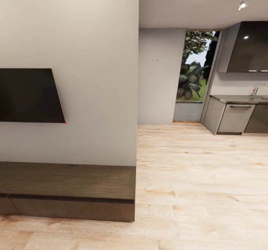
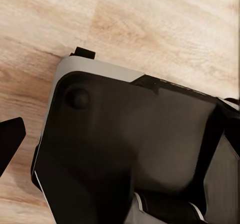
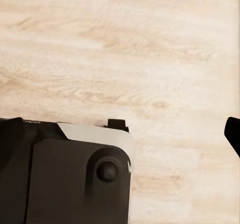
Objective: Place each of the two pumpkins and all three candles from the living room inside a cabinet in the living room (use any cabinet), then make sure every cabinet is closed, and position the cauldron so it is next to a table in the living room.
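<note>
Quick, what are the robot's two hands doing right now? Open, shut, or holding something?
Left gripper: open; two dark fingertips show wide apart over the pale wooden floor.
Right gripper: open; two dark fingertips show wide apart.

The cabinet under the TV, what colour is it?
Dark brown wood grain; the cabinet shows best in the head view.

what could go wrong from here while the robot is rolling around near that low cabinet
1. The cabinet juts from the wall beside open floor; turning toward it, the base could clip its corner.
2. No pumpkin, candle or cauldron is in sight, so the robot may head toward the kitchen counter instead.
3. The TV hangs just above the cabinet, so a raised arm could strike it.
</note>
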Robot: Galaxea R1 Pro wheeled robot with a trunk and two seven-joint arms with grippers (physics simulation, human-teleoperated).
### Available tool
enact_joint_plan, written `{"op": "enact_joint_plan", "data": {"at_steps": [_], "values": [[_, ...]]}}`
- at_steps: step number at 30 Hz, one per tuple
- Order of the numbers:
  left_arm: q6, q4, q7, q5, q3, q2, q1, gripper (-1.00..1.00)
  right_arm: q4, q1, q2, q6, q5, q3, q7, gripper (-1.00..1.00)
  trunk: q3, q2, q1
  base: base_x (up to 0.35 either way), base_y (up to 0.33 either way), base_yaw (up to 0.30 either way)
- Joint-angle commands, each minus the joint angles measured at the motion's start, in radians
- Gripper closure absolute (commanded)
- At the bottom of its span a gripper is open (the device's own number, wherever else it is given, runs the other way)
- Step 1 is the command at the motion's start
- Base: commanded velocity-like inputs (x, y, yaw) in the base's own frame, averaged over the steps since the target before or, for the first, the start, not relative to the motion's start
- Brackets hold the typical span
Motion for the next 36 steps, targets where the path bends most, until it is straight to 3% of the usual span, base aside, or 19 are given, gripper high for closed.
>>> {"op": "enact_joint_plan", "data": {"at_steps": [1, 2, 5, 7, 12, 13, 14, 15, 18, 22, 24, 26, 36], "values": [[0.009, -0.004, -0.002, 0.022, 0.001, 0.000, -0.001, -1.00, -0.013, 0.000, -0.001, 0.015, 0.008, 0.000, 0.002, -1.00, -0.005, -0.009, 0.004, 0.000, 0.000, 0.000], [0.021, -0.005, -0.002, 0.047, 0.001, -0.001, -0.008, -1.00, -0.036, 0.000, -0.001, 0.049, 0.006, -0.001, 0.002, -1.00, -0.008, -0.016, 0.008, 0.000, 0.000, 0.000], [0.053, -0.006, -0.001, 0.065, 0.000, -0.001, -0.033, -1.00, -0.073, 0.000, -0.001, 0.110, 0.004, 0.000, 0.004, -1.00, -0.018, -0.037, 0.020, 0.000, 0.000, 0.000], [0.103, -0.007, -0.001, 0.076, 0.001, -0.001, -0.079, -1.00, -0.109, 0.000, 0.000, 0.175, 0.003, 0.001, 0.007, -1.00, -0.024, -0.051, 0.027, 0.000, 0.000, 0.000], [0.145, -0.008, -0.020, 0.103, 0.001, -0.001, -0.112, -1.00, -0.157, -0.004, 0.002, 0.215, 0.003, 0.001, 0.009, -1.00, -0.039, -0.086, 0.046, 0.000, 0.000, 0.000], [0.178, -0.007, -0.049, 0.156, 0.001, 0.003, -0.140, -1.00, -0.203, -0.016, 0.002, 0.248, 0.002, 0.001, 0.009, -1.00, -0.043, -0.093, 0.050, 0.000, 0.000, 0.000], [0.189, -0.007, -0.056, 0.173, 0.001, 0.004, -0.147, -1.00, -0.215, -0.019, 0.002, 0.262, 0.002, 0.001, 0.009, -1.00, -0.046, -0.100, 0.054, 0.000, 0.000, 0.000], [0.235, -0.006, -0.074, 0.245, 0.000, 0.011, -0.176, -1.00, -0.272, -0.033, 0.003, 0.330, 0.002, 0.002, 0.014, -1.00, -0.049, -0.107, 0.058, 0.000, 0.000, 0.000], [0.263, -0.006, -0.080, 0.284, 0.000, 0.015, -0.191, -1.00, -0.319, -0.042, 0.003, 0.384, 0.002, 0.002, 0.028, -1.00, -0.058, -0.128, 0.069, 0.000, 0.000, 0.000], [0.284, -0.007, -0.085, 0.312, 0.000, 0.020, -0.208, -1.00, -0.376, -0.050, 0.003, 0.445, 0.002, 0.002, 0.055, -1.00, -0.071, -0.156, 0.085, 0.000, 0.000, 0.000], [0.297, -0.008, -0.095, 0.342, 0.002, 0.027, -0.252, -1.00, -0.457, -0.078, 0.003, 0.527, 0.002, 0.002, 0.090, -1.00, -0.077, -0.170, 0.092, 0.000, 0.000, 0.000], [0.298, -0.008, -0.106, 0.359, 0.002, 0.028, -0.265, -1.00, -0.482, -0.089, 0.006, 0.558, 0.002, 0.002, 0.098, -1.00, -0.083, -0.184, 0.100, 0.000, 0.000, 0.000], [0.302, -0.008, -0.167, 0.407, 0.001, 0.030, -0.323, -1.00, -0.593, -0.105, 0.043, 0.646, 0.002, 0.002, 0.106, -1.00, -0.115, -0.254, 0.138, 0.000, 0.000, 0.000]]}}
